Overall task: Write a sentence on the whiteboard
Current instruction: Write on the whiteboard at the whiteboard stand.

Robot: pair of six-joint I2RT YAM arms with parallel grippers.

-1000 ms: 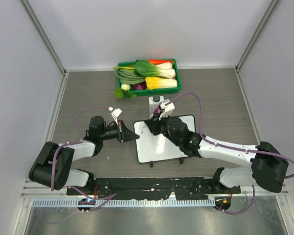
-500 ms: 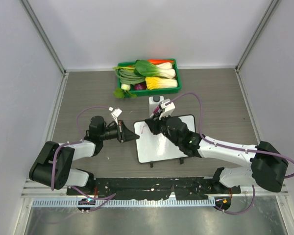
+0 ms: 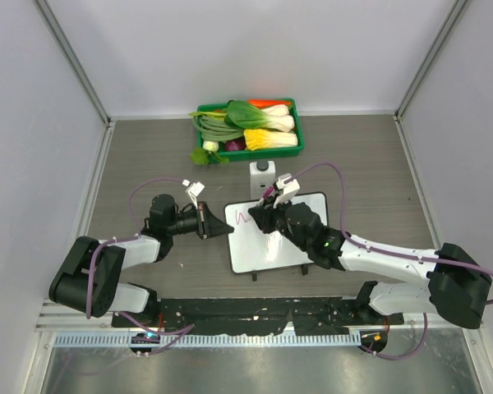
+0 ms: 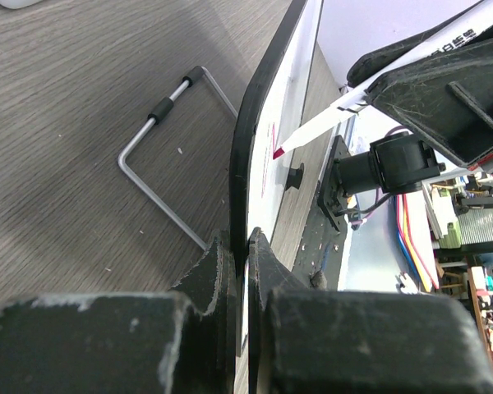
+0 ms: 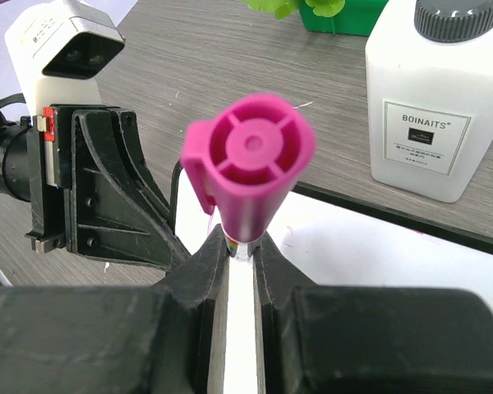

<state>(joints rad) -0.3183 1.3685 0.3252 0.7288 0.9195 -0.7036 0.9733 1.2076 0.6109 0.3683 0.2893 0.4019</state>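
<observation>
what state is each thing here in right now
whiteboard: on the table, left edge clamped
sentence: barely begun, a few pink strokes
marker: gripped, tip at the whiteboard
left end effector: shut on the whiteboard
right end effector: shut on the marker
white bottle: upright, capped
green crate: filled with vegetables

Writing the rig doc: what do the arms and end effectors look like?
Left arm and right arm: white link shells, black joint housings, a purple cable looping along each. Left end effector and right end effector: matte black, blocky, two-fingered. White camera module on the left wrist.
</observation>
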